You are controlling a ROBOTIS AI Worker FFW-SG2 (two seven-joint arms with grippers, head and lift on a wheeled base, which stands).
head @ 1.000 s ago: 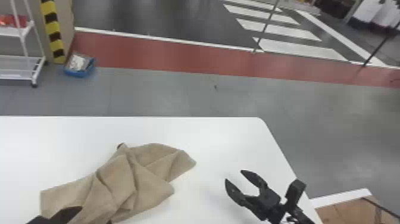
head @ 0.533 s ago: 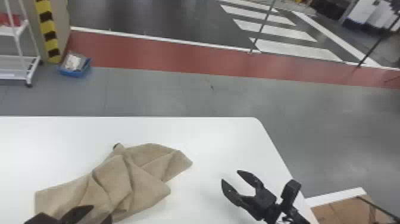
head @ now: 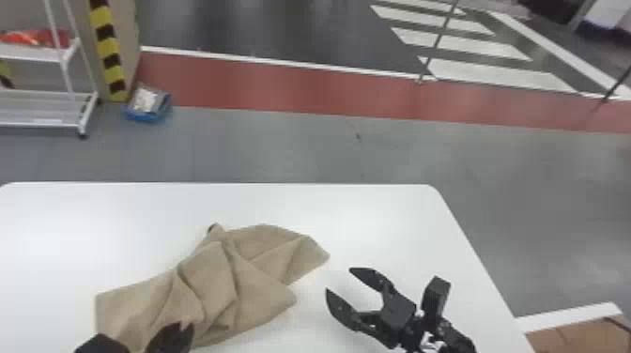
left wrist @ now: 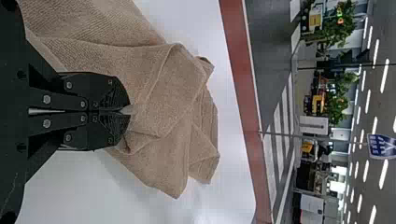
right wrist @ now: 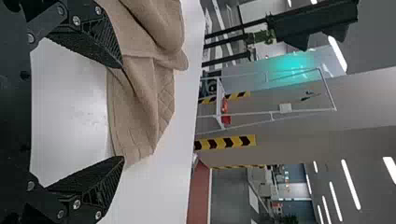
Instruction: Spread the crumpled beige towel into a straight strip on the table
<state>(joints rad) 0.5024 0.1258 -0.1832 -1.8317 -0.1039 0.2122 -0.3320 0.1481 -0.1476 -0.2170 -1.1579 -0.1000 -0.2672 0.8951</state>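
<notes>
Beige towel [head: 211, 286], likely limp, is best pinched at corners. It is clamped in left fingers [left wrist: 116, 103], right fingers [head: 342, 310] parted

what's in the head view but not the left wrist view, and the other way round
Head view: the open black right hand, a white metal rack, a yellow-and-black striped post and a blue tray on the floor.
Left wrist view: a blue sign and green leafy plants.
Both: the crumpled beige towel, white table, red floor strip and black left hand.
</notes>
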